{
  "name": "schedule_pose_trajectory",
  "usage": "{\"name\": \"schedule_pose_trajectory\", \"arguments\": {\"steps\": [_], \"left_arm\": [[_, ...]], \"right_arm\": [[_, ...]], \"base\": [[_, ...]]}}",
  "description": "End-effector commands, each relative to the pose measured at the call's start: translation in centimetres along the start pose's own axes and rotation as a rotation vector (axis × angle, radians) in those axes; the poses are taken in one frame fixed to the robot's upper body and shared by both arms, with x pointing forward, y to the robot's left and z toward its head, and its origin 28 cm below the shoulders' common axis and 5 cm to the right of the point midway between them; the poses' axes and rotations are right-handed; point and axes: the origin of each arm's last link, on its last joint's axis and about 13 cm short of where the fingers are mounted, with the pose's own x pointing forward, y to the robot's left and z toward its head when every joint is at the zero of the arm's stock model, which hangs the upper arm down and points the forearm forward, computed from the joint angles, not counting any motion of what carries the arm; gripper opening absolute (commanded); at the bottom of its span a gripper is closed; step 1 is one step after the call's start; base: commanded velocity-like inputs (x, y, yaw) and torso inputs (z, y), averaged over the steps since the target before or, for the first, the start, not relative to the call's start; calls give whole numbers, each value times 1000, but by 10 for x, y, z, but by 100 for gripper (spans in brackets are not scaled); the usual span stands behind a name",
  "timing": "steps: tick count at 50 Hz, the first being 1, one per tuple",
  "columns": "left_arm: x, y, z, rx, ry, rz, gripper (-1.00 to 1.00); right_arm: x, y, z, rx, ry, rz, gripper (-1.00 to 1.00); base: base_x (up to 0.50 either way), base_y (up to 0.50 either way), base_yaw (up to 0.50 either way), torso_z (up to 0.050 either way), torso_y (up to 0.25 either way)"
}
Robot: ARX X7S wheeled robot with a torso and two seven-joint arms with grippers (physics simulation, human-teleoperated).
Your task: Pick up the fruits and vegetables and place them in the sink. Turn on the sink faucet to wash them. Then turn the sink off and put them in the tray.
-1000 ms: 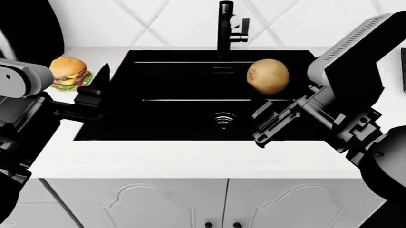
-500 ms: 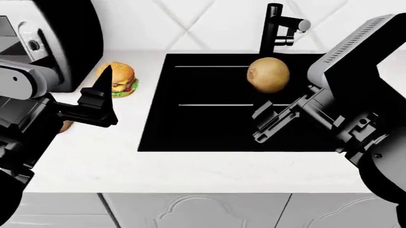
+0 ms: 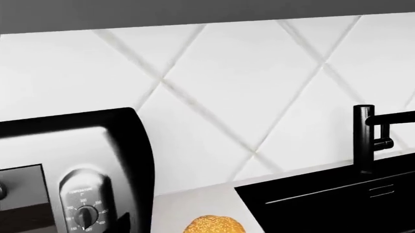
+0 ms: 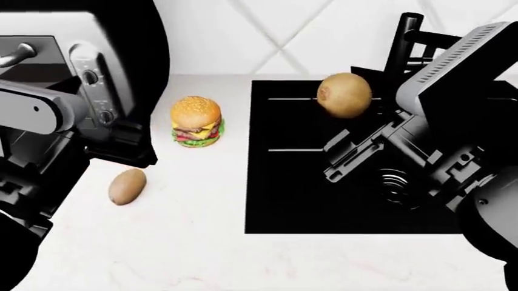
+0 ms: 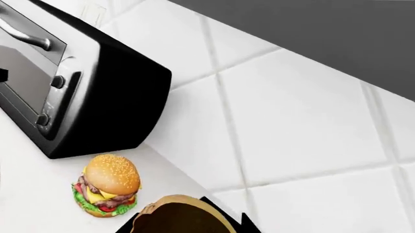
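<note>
Two pieces of produce are showing in our head view. We are carrying the kiwi (image 4: 345, 94) in our right gripper (image 4: 353, 130), raised above the back half of the sink (image 4: 299, 200); in the right wrist view its brown top (image 5: 178, 216) is filling the lower edge, so that gripper is closing on it. The orange-tan potato (image 4: 127, 186) is lying on the worktop (image 4: 202, 242) to the left of the sink, near the left edge, with the hamburger (image 4: 196, 121) sitting behind it toward the wall. A black toaster oven (image 4: 89, 66) is standing at the back left corner of the worktop. Our left gripper (image 4: 130, 145) is hanging just beside the oven and above the potato, apart from it; we cannot tell how wide it is. The faucet (image 4: 404, 45) is rising at the back edge of the sink, partly behind our right arm
</note>
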Motion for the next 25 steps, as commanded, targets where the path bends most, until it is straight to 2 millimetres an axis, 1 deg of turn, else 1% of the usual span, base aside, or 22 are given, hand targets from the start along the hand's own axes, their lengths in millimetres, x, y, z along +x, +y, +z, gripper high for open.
{"name": "schedule_pose_trajectory", "arguments": {"steps": [1,7,13,17,25], "left_arm": [[3,-3,-10,14,28,-12,100],[6,-2,-27,48,102,12,100],[7,-2,-37,61,163,-6,100],[9,-2,-41,71,198,-17,100],[13,2,-47,88,243,17,100]], "right_arm": [[0,-2,-4,-7,18,-21,-100],[0,-1,-5,-5,32,-16,-100],[-1,-1,-4,-10,32,-9,-100],[-1,-1,-4,-13,32,-6,-100],[-2,-2,-4,-14,32,-2,-100]], "base": [[0,0,0,0,0],[0,0,0,0,0],[0,0,0,0,0],[0,0,0,0,0],[0,0,0,0,0]]}}
